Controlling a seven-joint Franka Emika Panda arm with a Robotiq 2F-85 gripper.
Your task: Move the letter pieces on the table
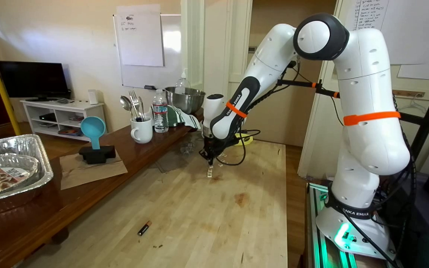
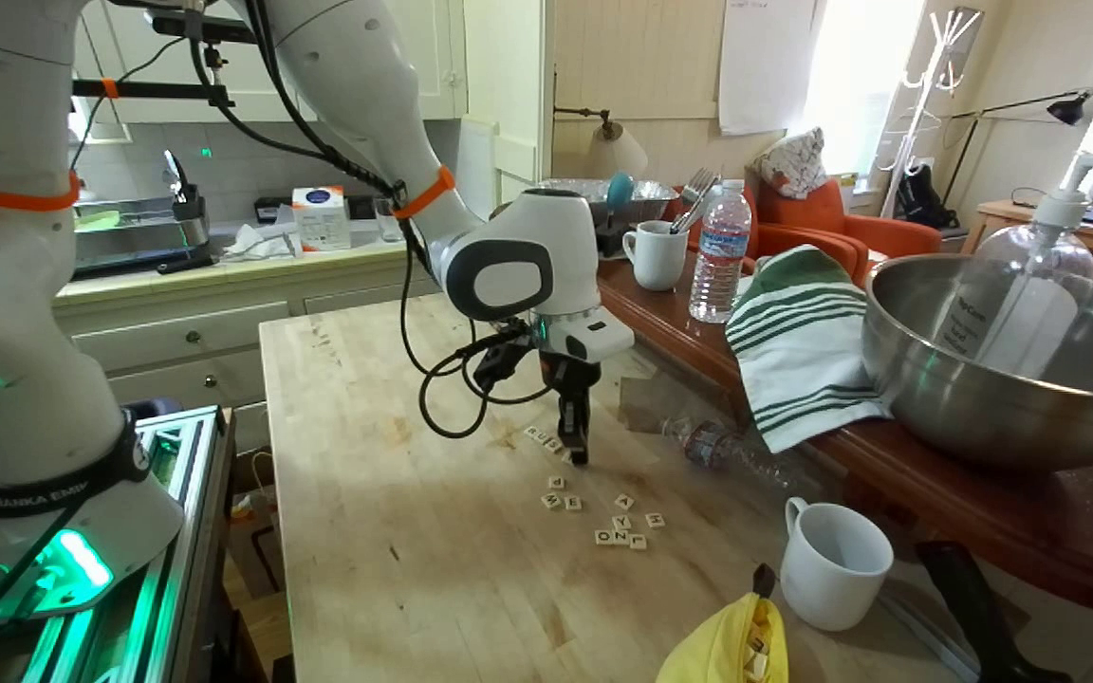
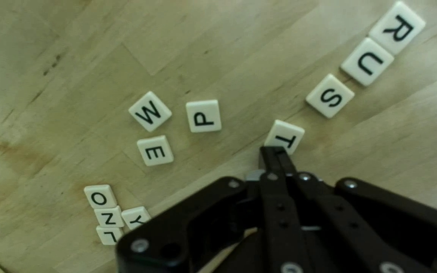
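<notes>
Letter pieces point(image 3: 203, 116) on a pale plank table point(image 2: 433, 569), seen beneath the downturned gripper point(image 3: 273, 149). We note that its two fingers point(image 3: 267, 157) are closed side by side, with nothing visible between them. Their tips overlap the lower-left edge of piece T point(image 3: 285, 135) in the wrist view; whether they touch it or stop just above, we cannot tell. The governing relation is diagonal: from the tips, T lies up and to the right, and farther along that line come piece S point(image 3: 330, 96), piece U point(image 3: 367, 61) and piece R point(image 3: 397, 27). R and U touch, S sits just beside U across a narrow gap, and T stands apart from S, turned slightly off the row's long axis. We judge the coming move to be a push of T toward S along that axis; contact away from the piece's middle would probably spin it. To the left of T, well apart, lie piece P point(image 3: 203, 116), piece W point(image 3: 150, 111) and piece E point(image 3: 155, 150).

We observe a surface of visible grain with brownish stains. In an exterior view, a yellow pouch point(image 2: 727, 645) lies on it, with a white mug point(image 2: 836, 569) standing just beside. A darker counter point(image 1: 143, 154) runs alongside, bearing a steel bowl point(image 2: 973, 417); farther off, in an exterior view, we find a television point(image 1: 32, 79) on a low white stand point(image 1: 63, 105).
</notes>
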